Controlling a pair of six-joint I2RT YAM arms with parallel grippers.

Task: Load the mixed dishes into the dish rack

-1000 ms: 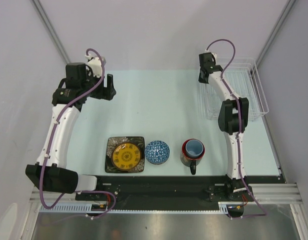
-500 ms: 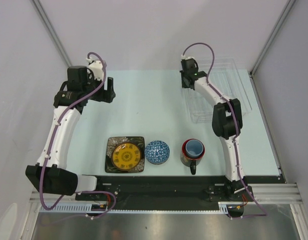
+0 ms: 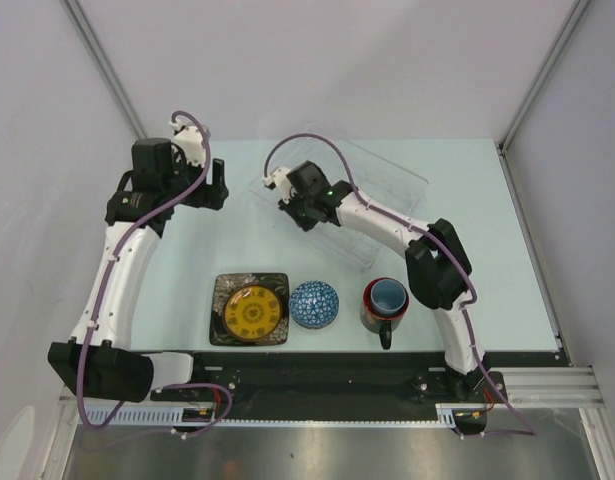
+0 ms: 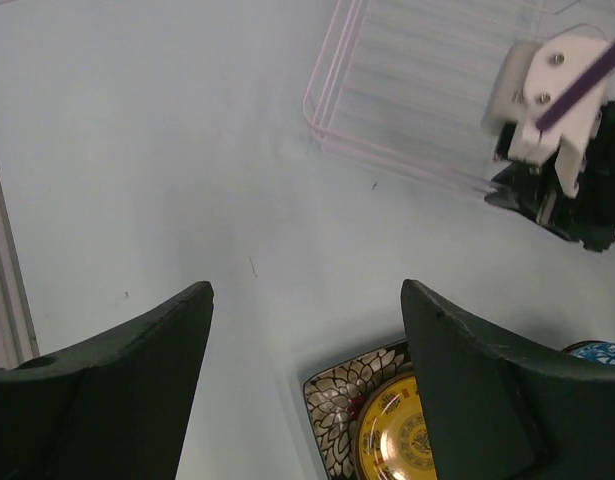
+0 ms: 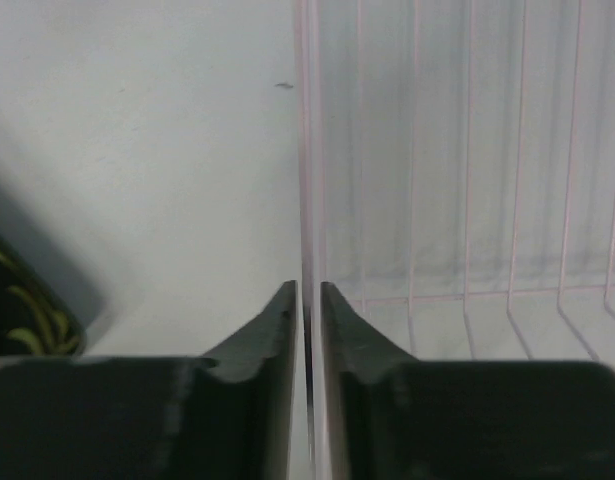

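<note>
The clear dish rack [image 3: 372,190] lies slantwise at the table's middle back. My right gripper [image 3: 292,205] is shut on the rack's left rim [image 5: 307,200], the wall pinched between its fingers. The small yellow plate [image 3: 253,311] sits on the black floral square plate [image 3: 227,290] at the front left. The blue-white patterned bowl [image 3: 314,304] stands right of them. The light blue cup [image 3: 389,296] sits inside the dark red-lined mug [image 3: 370,315]. My left gripper [image 3: 215,185] is open and empty above the back left table. No speckled beige bowl is in view.
In the left wrist view the rack's corner [image 4: 332,110] is at the upper right and the plates' corner [image 4: 352,400] shows between the fingers. Enclosure walls stand left, right and behind. The arm bases sit along the front edge.
My right gripper has dragged the dish rack from the back right corner leftward to the table's middle, turning it slantwise. The left arm has barely moved.
</note>
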